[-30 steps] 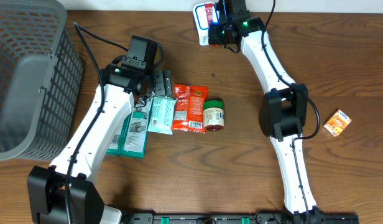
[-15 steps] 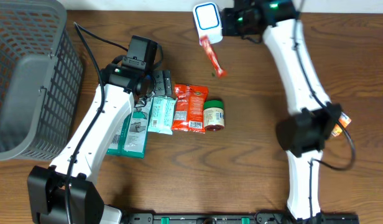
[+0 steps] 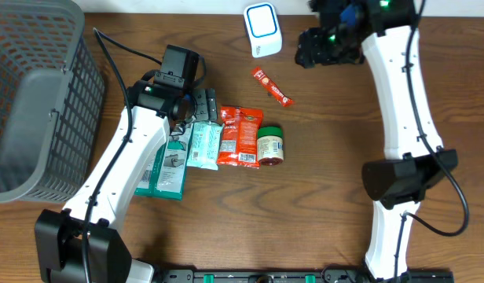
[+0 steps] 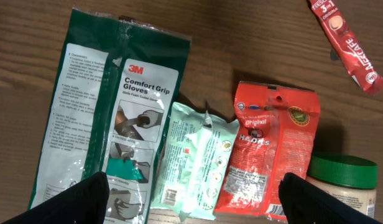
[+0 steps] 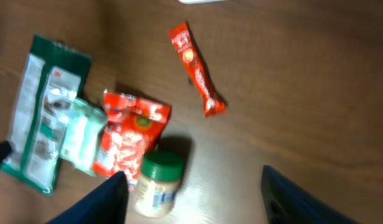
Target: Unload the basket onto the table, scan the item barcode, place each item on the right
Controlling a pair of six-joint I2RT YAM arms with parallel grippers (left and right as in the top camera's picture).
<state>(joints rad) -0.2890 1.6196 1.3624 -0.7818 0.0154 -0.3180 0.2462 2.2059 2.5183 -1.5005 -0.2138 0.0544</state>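
A red stick sachet (image 3: 272, 86) lies flat on the table, just below the white barcode scanner (image 3: 262, 29). My right gripper (image 3: 311, 49) hovers to the right of the scanner, open and empty. In the right wrist view the sachet (image 5: 196, 68) lies far ahead of the right gripper (image 5: 198, 199), with nothing between the jaws. My left gripper (image 3: 187, 98) hangs open over a row of items. Its own camera shows the left gripper (image 4: 194, 205) above a green glove packet (image 4: 110, 118), a mint wipes pack (image 4: 194, 162) and a red snack packet (image 4: 269, 152), touching none.
A green-lidded jar (image 3: 269, 147) lies at the right end of the item row. A grey basket (image 3: 38, 94) fills the far left of the table. The right arm's lower links stand at the right side.
My right gripper has opened and let go of the red sachet, which dropped from the scanner onto the table. The right arm swung right, away from the scanner. The left arm stayed still.
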